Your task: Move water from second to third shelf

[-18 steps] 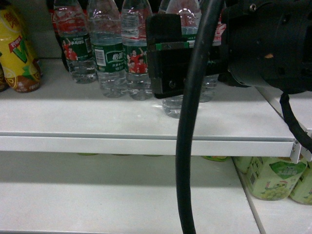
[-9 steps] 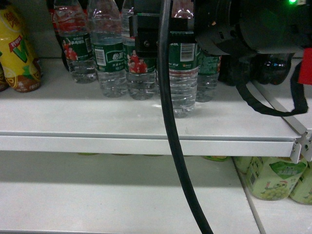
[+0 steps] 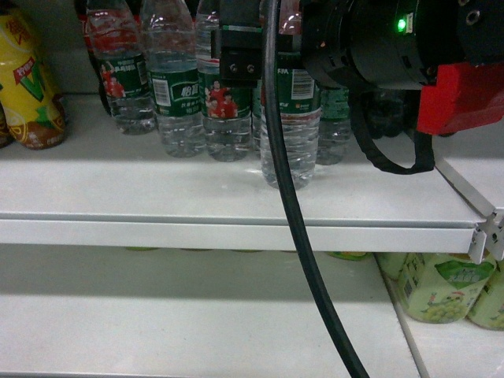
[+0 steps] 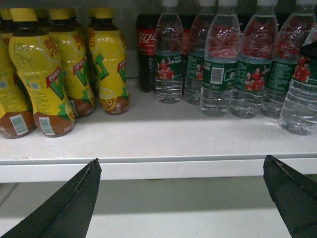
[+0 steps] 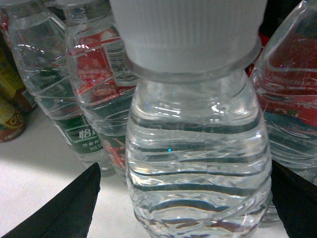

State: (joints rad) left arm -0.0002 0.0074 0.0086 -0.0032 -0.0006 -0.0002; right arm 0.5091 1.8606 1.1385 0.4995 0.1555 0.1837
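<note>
right gripper [image 3: 264, 47] straddles the water [image 3: 290, 126] on the shelf [image 3: 157, 197], jaws spread; left gripper [image 4: 183, 198] wide too

The water [image 3: 289, 134] bottle is clear, glossy ribbed plastic with a ridged white cap [image 5: 188, 29]. The shelf [image 3: 236, 197] looks smooth, matt white-painted metal.

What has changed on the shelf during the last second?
The right hand rose and moved left along the front clear ribbed water bottle with green label, uncovering its body. The bottle row and the white shelf stayed as they were.
</note>
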